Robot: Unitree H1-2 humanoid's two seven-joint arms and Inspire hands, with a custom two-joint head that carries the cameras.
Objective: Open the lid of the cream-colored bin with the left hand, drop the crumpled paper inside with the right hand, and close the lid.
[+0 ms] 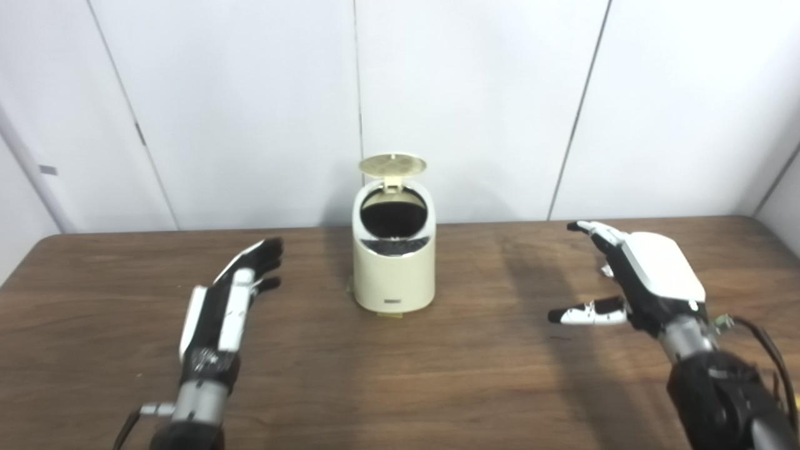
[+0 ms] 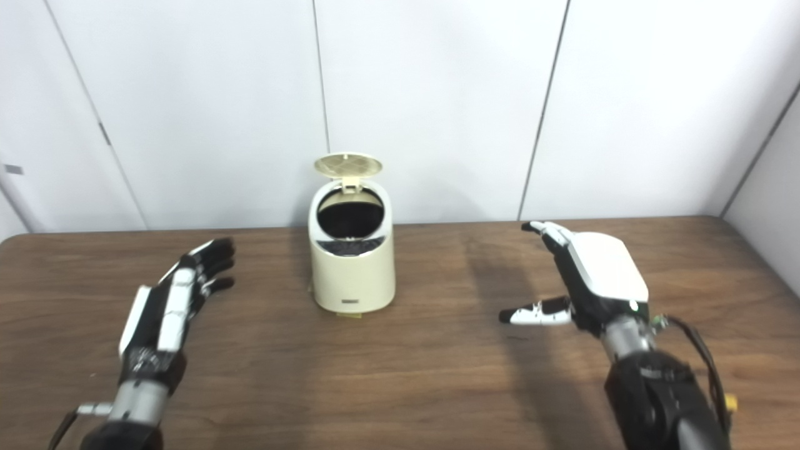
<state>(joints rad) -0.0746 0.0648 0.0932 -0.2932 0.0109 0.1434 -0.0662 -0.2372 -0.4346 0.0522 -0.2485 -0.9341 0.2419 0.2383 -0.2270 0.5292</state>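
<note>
- white panelled wall behind, and a dark wood surface (image 1: 400, 375) stretching out in front of us.
- the cream-colored bin (image 1: 394, 269) stands upright near the far middle of the surface, between our two arms, and its lid (image 1: 392, 164) is tipped up and back on its hinge, mouth wide open and dark inside.
- our left hand (image 1: 234, 294) hovers to the left of the bin, well apart from it, fingers stretched out and apart, holding nothing.
- our right hand (image 1: 637, 275) hangs to the right, also clear of the bin, fingers spread and thumb out to the side, empty too.
- the crumpled paper? we can just spot it on the surface by our right hand, partly hidden by the hand.
- so we judge the lid-opening is done and, with the right hand empty, the drop looks still ahead of us.
- next call as we read it: right hand reaches for the crumpled paper and closes on it, while the left hand stays put and the lid stays open.
</note>
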